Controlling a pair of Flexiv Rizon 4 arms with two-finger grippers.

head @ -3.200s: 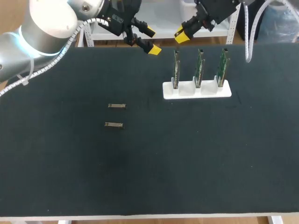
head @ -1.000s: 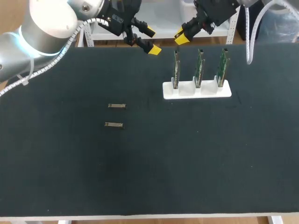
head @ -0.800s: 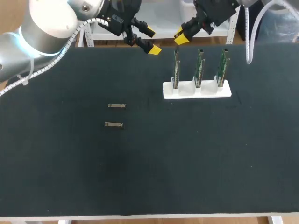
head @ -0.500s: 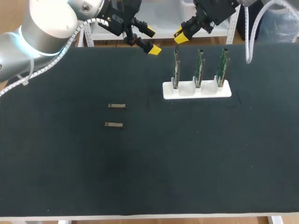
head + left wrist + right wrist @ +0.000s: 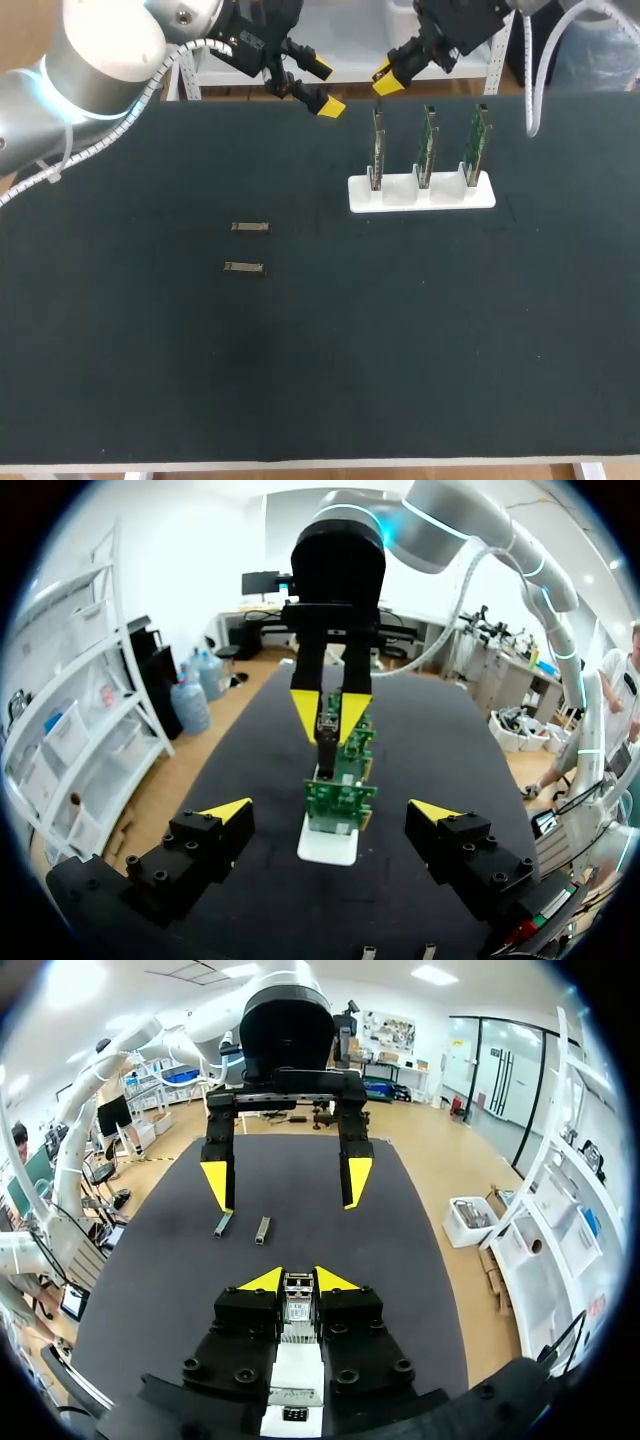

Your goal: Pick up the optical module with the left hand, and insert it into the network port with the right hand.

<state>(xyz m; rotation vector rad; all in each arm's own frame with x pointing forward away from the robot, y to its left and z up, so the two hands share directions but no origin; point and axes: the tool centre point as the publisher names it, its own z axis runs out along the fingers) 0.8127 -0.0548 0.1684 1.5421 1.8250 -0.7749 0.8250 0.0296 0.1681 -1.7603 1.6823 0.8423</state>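
Observation:
Two small metal optical modules lie on the black mat, one (image 5: 250,227) just behind the other (image 5: 244,267). My left gripper (image 5: 325,87) hangs open and empty over the mat's far edge, well away from them. My right gripper (image 5: 388,76) faces it from behind the board rack and is shut on a third optical module (image 5: 297,1310), which shows between its yellow tips. The network ports are on three upright green boards (image 5: 427,140) in a white holder (image 5: 420,195). In the left wrist view the boards (image 5: 340,800) stand between my open fingers and the right gripper (image 5: 328,705).
The black mat (image 5: 400,350) covers the whole table. The white holder stands right of the middle, near the far edge. In the right wrist view the two loose modules (image 5: 223,1224) (image 5: 262,1229) lie on the mat beyond the left gripper (image 5: 285,1182).
The right gripper has stayed still with the module in it. The left arm and the things on the mat have not moved.

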